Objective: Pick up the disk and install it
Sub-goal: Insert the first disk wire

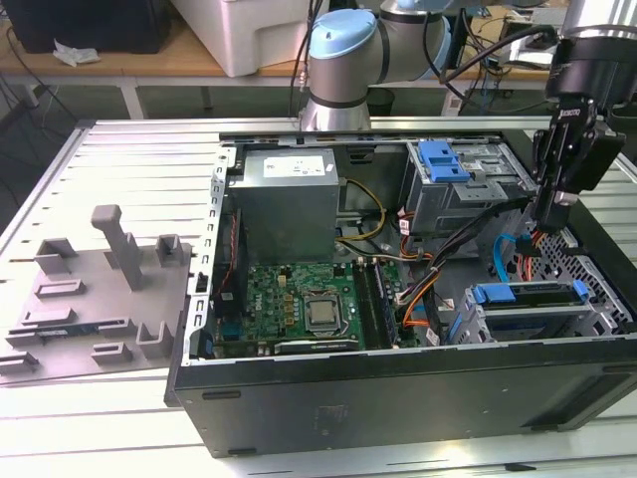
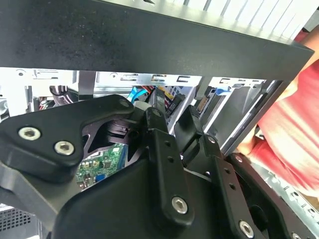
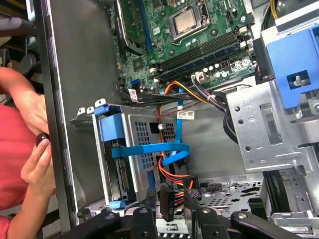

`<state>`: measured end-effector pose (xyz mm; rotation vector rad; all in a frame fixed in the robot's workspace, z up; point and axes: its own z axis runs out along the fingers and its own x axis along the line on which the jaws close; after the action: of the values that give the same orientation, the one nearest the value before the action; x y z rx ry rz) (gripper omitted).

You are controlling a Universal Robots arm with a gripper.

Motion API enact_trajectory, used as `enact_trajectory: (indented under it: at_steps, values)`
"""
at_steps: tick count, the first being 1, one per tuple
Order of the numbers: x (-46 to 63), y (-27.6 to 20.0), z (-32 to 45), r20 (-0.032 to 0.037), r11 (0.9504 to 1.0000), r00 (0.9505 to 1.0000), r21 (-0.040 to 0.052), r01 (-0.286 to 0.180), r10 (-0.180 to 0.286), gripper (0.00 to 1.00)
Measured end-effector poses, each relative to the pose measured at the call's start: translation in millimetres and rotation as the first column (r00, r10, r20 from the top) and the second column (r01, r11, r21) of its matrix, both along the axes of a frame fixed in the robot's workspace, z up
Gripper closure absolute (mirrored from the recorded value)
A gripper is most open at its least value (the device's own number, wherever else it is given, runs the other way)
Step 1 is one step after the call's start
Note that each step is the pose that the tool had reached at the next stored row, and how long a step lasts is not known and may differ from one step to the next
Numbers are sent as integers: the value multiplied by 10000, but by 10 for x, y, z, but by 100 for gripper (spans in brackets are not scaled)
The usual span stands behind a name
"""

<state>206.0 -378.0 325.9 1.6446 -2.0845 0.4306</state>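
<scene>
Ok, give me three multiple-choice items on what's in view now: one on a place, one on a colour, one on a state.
1. Where in the exterior view does the black tool hang?
A. At the exterior view's left, off the case
B. Above the open black computer case, at its end on the exterior view's right
C. Above the case's middle

2. In the first wrist view, what colour is the flat cable looped across the perforated silver drive cage?
A. Yellow
B. Blue
C. White

3. How is the processor socket on the green motherboard?
A. Under a fan cooler
B. Covered by a plastic cap
C. Uncovered, its metal chip top showing

Answers:
1 B: the tool hangs over the case's end on the exterior view's right.
2 B: the cable is plainly blue.
3 C: the square metal top is bare.
</scene>
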Motion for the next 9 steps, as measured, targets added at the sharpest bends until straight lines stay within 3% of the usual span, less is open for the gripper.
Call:
enact_trajectory:
  at_steps: [5, 7, 9]
  values:
    - [0, 3, -13, 0, 10000, 10000, -10, 50, -50, 66]
    - [0, 3, -17, 0, 10000, 10000, -18, 74, -74, 80]
    - [0, 3, -25, -1, 9999, 9999, -34, 111, -111, 83]
